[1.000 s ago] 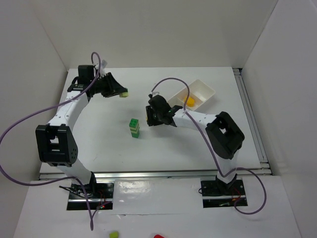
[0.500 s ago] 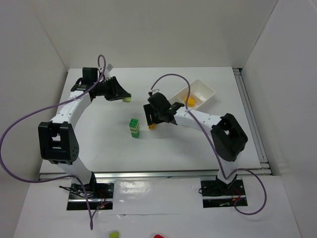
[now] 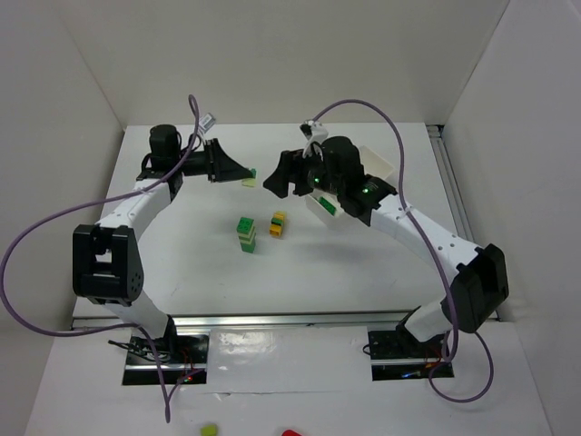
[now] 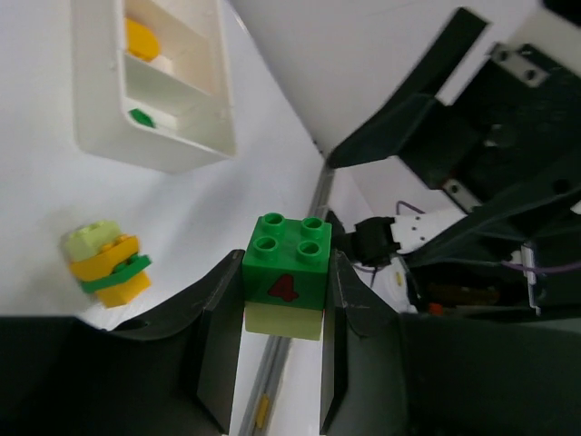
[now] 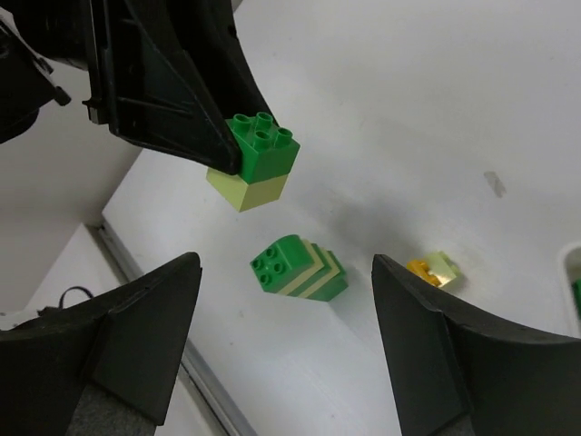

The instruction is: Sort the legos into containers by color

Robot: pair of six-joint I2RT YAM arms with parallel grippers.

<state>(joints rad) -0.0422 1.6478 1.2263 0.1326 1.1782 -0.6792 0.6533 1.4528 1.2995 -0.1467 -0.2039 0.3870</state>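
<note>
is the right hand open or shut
Open: the right hand has its fingers wide apart in the right wrist view, nothing held between them. The left hand grips a green brick.

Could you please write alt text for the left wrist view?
The left gripper clamps a green-on-pale-green brick pair above the white table. Beyond, a small yellow-and-green stack lies near the divided white tray.

Left tool (image 3: 247, 174), clamped on a green brick pair (image 4: 283, 289), faces the spread right tool (image 3: 280, 180) across a narrow gap; nearer, green stack (image 3: 246, 232) and yellow stack (image 3: 278, 223) stand just beside each other; bare counter (image 3: 182, 263) lies nearer the bases; right arm (image 3: 408, 222) overhangs the white tray (image 4: 154, 150).
</note>
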